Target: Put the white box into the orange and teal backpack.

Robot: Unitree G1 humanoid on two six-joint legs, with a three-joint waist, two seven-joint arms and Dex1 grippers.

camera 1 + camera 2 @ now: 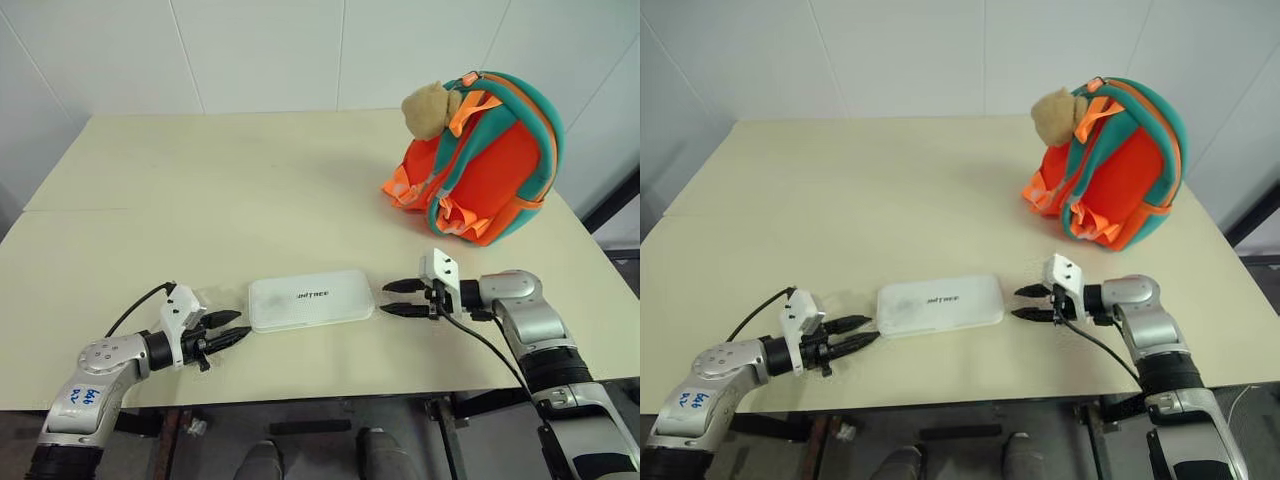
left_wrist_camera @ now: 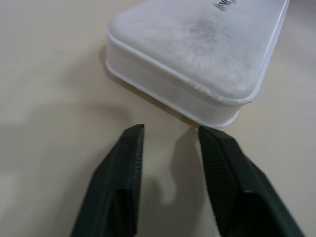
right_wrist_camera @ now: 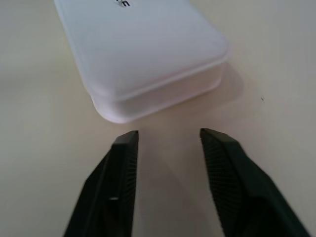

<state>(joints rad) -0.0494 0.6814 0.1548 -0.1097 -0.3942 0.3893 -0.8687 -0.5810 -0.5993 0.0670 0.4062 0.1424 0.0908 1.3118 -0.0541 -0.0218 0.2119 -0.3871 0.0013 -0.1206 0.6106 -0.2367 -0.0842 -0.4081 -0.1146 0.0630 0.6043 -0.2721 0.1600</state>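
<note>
Left claw (image 1: 236, 328) and right claw (image 1: 393, 298) both stand parted and empty, one just off each short end of the white box (image 1: 311, 299), flat on the desk (image 1: 200, 200). Backpack (image 1: 480, 160) sits well beyond the right claw; the box is presumably awaiting a two-sided lift.

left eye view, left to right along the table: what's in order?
left end effector → white box → right end effector → orange and teal backpack, farther back on the table.
</note>
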